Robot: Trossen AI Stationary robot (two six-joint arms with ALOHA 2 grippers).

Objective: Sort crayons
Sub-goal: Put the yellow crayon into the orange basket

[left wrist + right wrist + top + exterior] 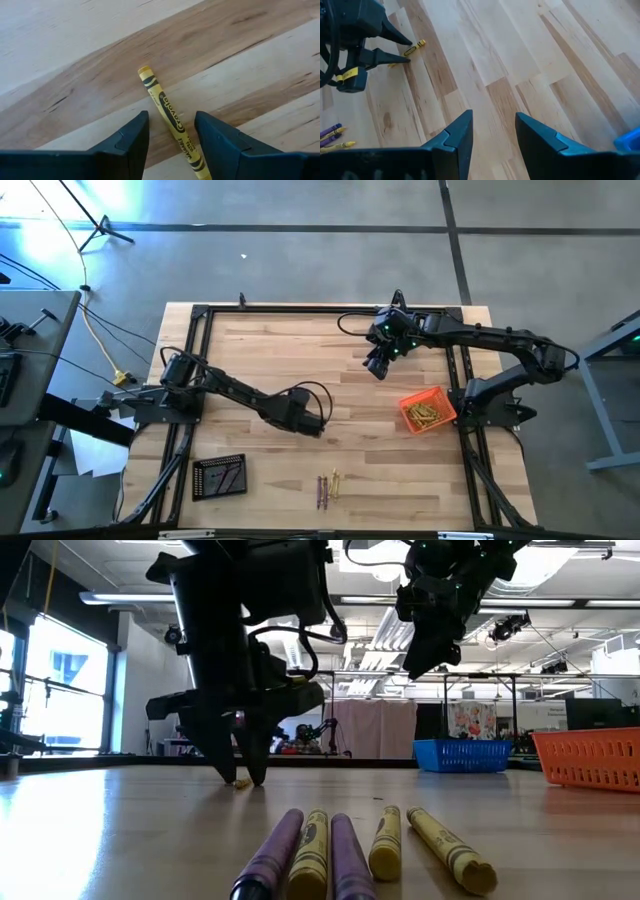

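Left wrist view: your left gripper (171, 142) is down at the wood with its two dark fingers (131, 137) spread, straddling a single yellow paper-wrapped crayon (171, 120). The crayon lies flat and slanted between the jaws, untouched on either side, its far end poking out well ahead of the fingertips. Nothing is pinched yet.

Step in hand, as I judge it: the pick. The crayon runs at an angle to the finger gap. You want the pads to meet its long sides, so turn the wrist a little to line up, or expect the stick to swivel as the jaws close. Close slowly, keep the tips just off the wood, and take it near its middle so it doesn't tip on the lift.

High view: that left gripper (300, 412) sits mid-table on the pale wooden plank tabletop (290, 350). The small orange mesh basket (443, 402) holding yellow sticks sits to its right, so that looks like the drop-off. A black mesh basket (200, 470) sits near the front-left corner. Between them at the front edge lies a small row of purple and yellow crayons (328, 485), unsorted.

Low view: a blue mesh basket (470, 753) shows in the background.

Your right gripper (378, 360) hangs above the table towards the back, fingers apart and empty, waiting. Keep it clear of the carry path.
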